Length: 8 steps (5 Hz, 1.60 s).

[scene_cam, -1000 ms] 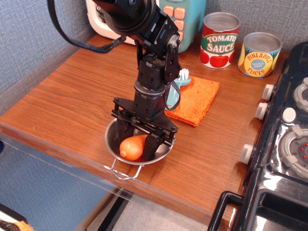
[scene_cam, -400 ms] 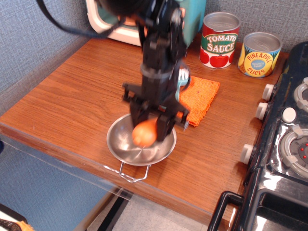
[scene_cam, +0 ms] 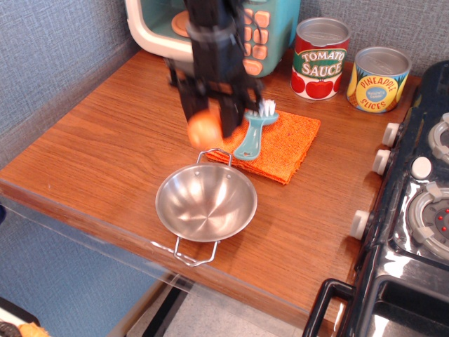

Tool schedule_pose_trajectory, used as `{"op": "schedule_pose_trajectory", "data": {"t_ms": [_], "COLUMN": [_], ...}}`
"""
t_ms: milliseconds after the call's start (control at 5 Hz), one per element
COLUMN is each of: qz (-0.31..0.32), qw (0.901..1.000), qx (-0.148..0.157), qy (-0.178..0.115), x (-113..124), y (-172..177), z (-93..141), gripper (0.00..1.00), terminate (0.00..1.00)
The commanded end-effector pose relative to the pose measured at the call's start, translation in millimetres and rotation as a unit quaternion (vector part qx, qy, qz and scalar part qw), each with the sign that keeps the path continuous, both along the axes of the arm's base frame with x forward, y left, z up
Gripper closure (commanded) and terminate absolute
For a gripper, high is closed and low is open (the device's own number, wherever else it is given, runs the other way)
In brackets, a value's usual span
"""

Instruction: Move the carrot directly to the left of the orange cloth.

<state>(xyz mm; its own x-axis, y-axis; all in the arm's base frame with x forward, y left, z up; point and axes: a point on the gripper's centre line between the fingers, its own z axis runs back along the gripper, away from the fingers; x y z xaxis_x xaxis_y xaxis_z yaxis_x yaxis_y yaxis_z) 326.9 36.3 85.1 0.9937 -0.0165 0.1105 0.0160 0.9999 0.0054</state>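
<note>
In the single view we see the hand [scene_cam: 208, 125] pinching the carrot [scene_cam: 204, 129] between its fingers, lifted above the worktop [scene_cam: 105, 154], at the left edge of the orange cloth [scene_cam: 284, 144]. A teal brush [scene_cam: 252, 133] lies on the cloth; the steel bowl [scene_cam: 205, 203] sits empty nearer the front edge

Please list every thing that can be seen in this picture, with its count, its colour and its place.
carrot: one, orange, held above the table
orange cloth: one, orange, mid table
brush: one, teal, on the cloth
bowl: one, steel, empty, front of table
tomato sauce can: one, red, at the back
pineapple can: one, yellow, back right
toy microwave: one, teal and cream, back
stove: one, black, right
table: one, brown wood
gripper: one, black, jaws closed on the carrot
</note>
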Motion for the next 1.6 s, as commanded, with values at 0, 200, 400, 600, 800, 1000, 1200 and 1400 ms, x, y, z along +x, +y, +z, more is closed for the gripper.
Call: {"op": "schedule_pose_trajectory", "data": {"t_ms": [0,200,400,600,800,1000,1200,1400], "qz": [0.058,0.063,0.076,0.082,0.084,0.072,0.064,0.056], "qw": [0.9980,0.9972,0.9962,0.9956,0.9953,0.9961,0.9971,0.9971], "qx": [0.025,0.040,0.042,0.041,0.037,0.040,0.040,0.035], "qy": [-0.007,-0.005,0.007,0.019,0.030,0.031,0.005,-0.037], "x": [29.5,45.5,62.9,74.1,78.3,80.0,78.0,72.0], "y": [70.2,72.6,76.5,78.9,77.0,72.4,68.9,65.2], "z": [-11.4,-18.6,-29.2,-40.1,-47.9,-44.3,-23.2,16.6], "gripper": [1.00,1.00,1.00,1.00,1.00,0.00,0.00,0.00], "terminate": [0.00,0.00,0.00,0.00,0.00,0.00,0.00,0.00]}}
